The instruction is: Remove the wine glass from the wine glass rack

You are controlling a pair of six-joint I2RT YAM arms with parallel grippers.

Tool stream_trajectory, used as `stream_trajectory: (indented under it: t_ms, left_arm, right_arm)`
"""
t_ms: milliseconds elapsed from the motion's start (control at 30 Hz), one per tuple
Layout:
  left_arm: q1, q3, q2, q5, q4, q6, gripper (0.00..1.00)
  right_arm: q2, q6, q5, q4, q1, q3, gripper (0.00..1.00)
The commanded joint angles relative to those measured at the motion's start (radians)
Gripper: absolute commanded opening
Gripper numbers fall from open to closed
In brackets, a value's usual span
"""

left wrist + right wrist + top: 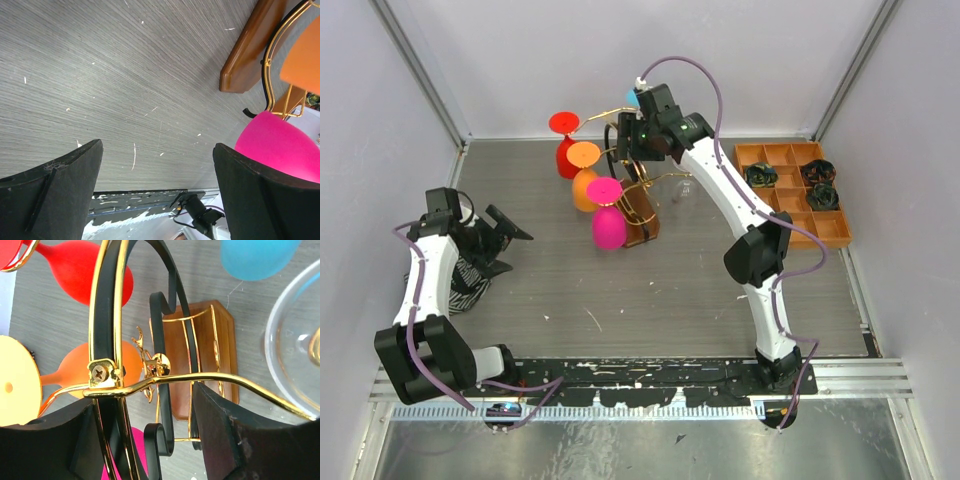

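The wine glass rack [642,205], gold wire on a brown wooden base, stands mid-table. Red [566,152], orange [584,185] and pink [608,227] wine glasses hang on its left side, a blue one [633,98] shows behind the right arm, and a clear one [682,188] hangs on its right. My right gripper [623,140] is over the rack's top. In the right wrist view it [145,405] is open, its fingers either side of the gold arch [107,315]; the clear glass [295,340] is at right. My left gripper [510,248] is open and empty at far left.
An orange-brown compartment tray [790,205] with dark items sits at the back right. The left wrist view shows the rack's wooden base [250,50], the pink glass [280,145] and bare grey table [125,75]. White walls enclose the table.
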Motion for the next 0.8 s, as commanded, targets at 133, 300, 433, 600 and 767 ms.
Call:
stream_trajectory:
  t_ms: [133, 300, 433, 600, 767]
  left_arm:
    - [0.002, 0.004, 0.041, 0.032, -0.01, 0.023, 0.98]
    - [0.002, 0.003, 0.04, 0.035, -0.007, 0.022, 0.98]
    - [0.003, -0.002, 0.041, 0.037, -0.005, 0.021, 0.98]
    - [0.002, -0.005, 0.041, 0.041, -0.005, 0.022, 0.98]
    - [0.002, -0.005, 0.042, 0.047, -0.005, 0.025, 0.98]
  right_arm:
    - [-0.004, -0.023, 0.029, 0.178, -0.047, 0.058, 0.68]
    - [-0.024, -0.038, -0.005, 0.189, -0.046, 0.057, 0.68]
    - [-0.039, -0.042, -0.023, 0.189, -0.044, 0.053, 0.68]
    - [-0.064, -0.036, -0.045, 0.169, -0.039, 0.038, 0.69]
    - [-0.11, -0.039, -0.073, 0.136, -0.037, 0.023, 0.7]
